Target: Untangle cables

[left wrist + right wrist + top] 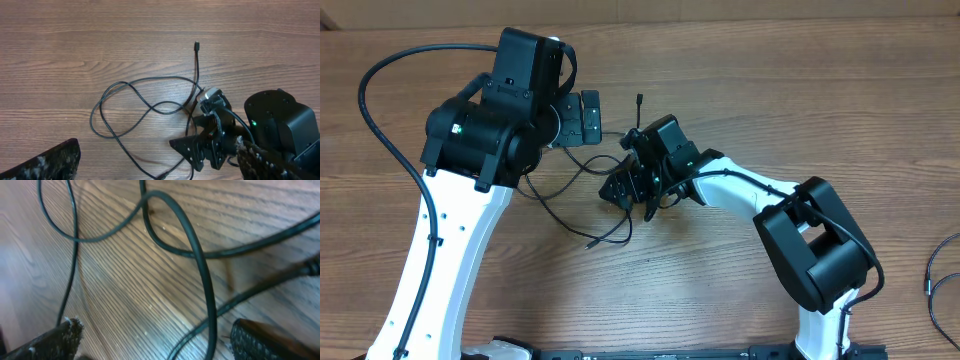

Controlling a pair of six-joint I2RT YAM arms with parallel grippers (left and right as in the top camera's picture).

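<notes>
The cables (575,190) are thin black cords lying in loose crossed loops on the wooden table, with one plug (639,100) at the far end. In the left wrist view the loops (125,107) spread out, a plug (197,46) pointing away. My right gripper (620,188) sits low over the tangle's right side, open, and a cable strand (207,305) runs between its fingers (55,342) untouched. My left gripper (591,117) hovers open beyond the cables with nothing in it; its fingertips (47,162) show at the bottom of its own view.
A thick black arm cable (380,110) arcs at the left. Another black cord (938,285) lies at the table's right edge. The right arm's body (280,125) fills the lower right of the left wrist view.
</notes>
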